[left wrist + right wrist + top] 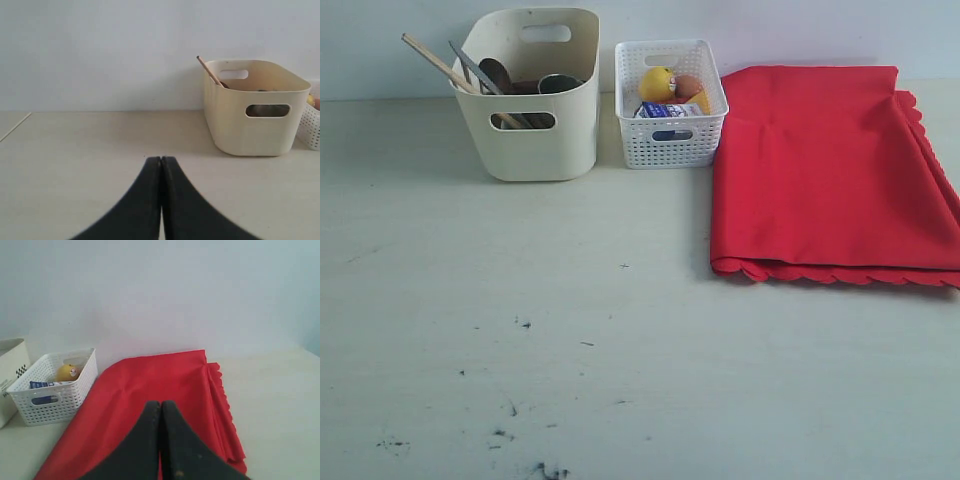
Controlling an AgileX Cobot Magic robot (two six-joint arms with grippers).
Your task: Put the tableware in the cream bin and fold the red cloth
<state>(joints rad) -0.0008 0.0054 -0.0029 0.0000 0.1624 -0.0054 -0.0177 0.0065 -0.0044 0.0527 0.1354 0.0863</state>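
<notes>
- Leaning from the cream bin [535,150], chopsticks [438,60] mark tableware [496,73] stowed.
- Red cloth [820,170] folded, apart from that bin.
- Left gripper [161,167], right gripper [160,410] pinched together, empty: seemingly done.

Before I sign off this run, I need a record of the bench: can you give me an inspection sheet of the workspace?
Surface: pale table, with dark scuffs and specks toward the front.
Job's things: cream bin holds chopsticks, knife, spoon and steel cup; no bowl or plate can be made out. Red cloth lies flat in folded layers, right of the basket.
Clutter: white basket with lemon, milk carton and other toy food.
Hands: left hand shut, empty, over bare table; right hand shut, empty, facing the cloth.
Cables: nothing seen.
Surroundings: plain pale wall.
</notes>
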